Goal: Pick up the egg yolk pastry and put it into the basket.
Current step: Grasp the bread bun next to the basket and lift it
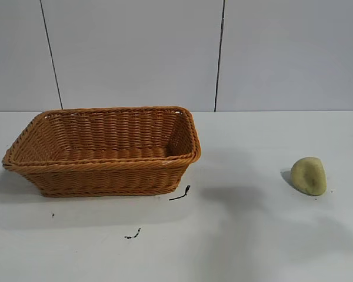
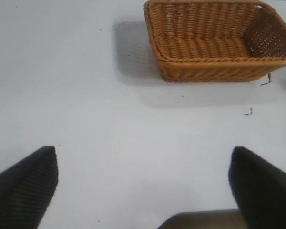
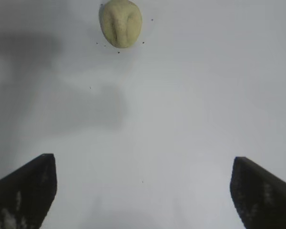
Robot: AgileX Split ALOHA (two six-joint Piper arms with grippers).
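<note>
The egg yolk pastry (image 1: 309,175), a small pale yellow-green dome with a shallow dent, lies on the white table at the right. The orange-brown wicker basket (image 1: 100,167) stands at the left and holds nothing that I can see. Neither arm shows in the exterior view. In the right wrist view my right gripper (image 3: 143,164) is open above bare table, with the pastry (image 3: 120,22) well ahead of its fingertips. In the left wrist view my left gripper (image 2: 143,162) is open over bare table, and the basket (image 2: 219,59) stands far ahead of it.
Two small black scraps lie on the table in front of the basket, one near its corner (image 1: 181,194) and one closer to the front edge (image 1: 133,235). A grey panelled wall (image 1: 135,53) backs the table. Bare tabletop separates basket and pastry.
</note>
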